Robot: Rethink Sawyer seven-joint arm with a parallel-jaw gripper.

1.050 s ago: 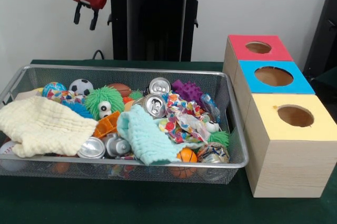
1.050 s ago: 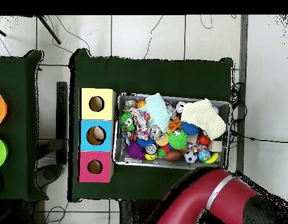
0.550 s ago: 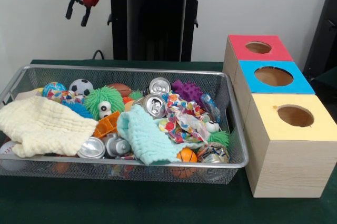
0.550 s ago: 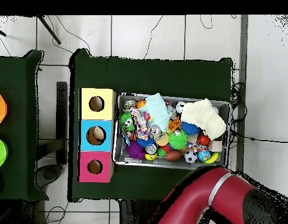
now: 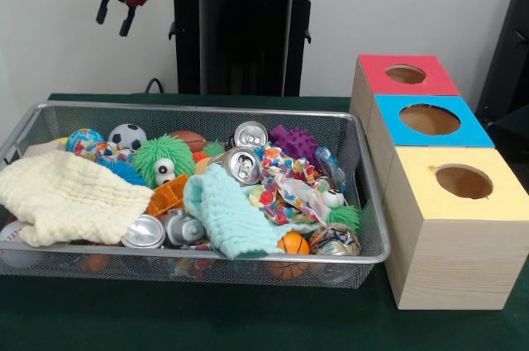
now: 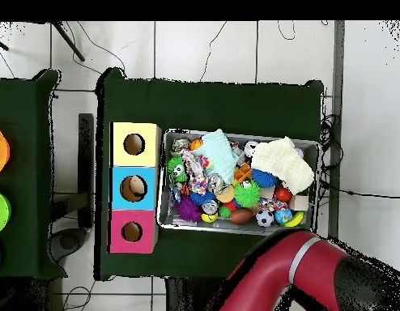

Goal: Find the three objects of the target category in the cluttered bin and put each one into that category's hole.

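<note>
Front view shows the gripper (image 5: 113, 21) raised high above the bin's far corner, its two dark fingers hanging down with a plain gap between them and nothing held. It is well apart from everything in the wire bin (image 5: 198, 260), which lies far below it on the green worktop (image 5: 248, 326).

Nearest below the gripper, along the bin's far wall, sit a soccer ball (image 5: 126, 135) and a patterned ball (image 5: 83, 138); a cream cloth (image 5: 66, 196) drapes over the corner nearer the camera. Further across from the gripper are a fuzzy green toy with eyes (image 5: 163, 158), an orange block (image 5: 169, 195), a drinks can (image 5: 242, 166) with a second can (image 5: 250, 133) behind it, a flattened can (image 5: 144, 233) at the near wall, a mint cloth (image 5: 231, 219), a colourful spotted cloth (image 5: 285, 190), a purple spiky toy (image 5: 294, 142) and a small basketball (image 5: 293, 244).

Farthest from the gripper stand the three boxes, just beside the bin's other end: red box (image 5: 405, 74), blue box (image 5: 430, 120) and yellow box (image 5: 463, 182), each with a round hole.

Which category is the target cannot be told. The overhead view shows something pale inside the blue box's hole (image 6: 135, 188), so perhaps one item is already posted. The bin looks full, so most of the search seems to remain.
</note>
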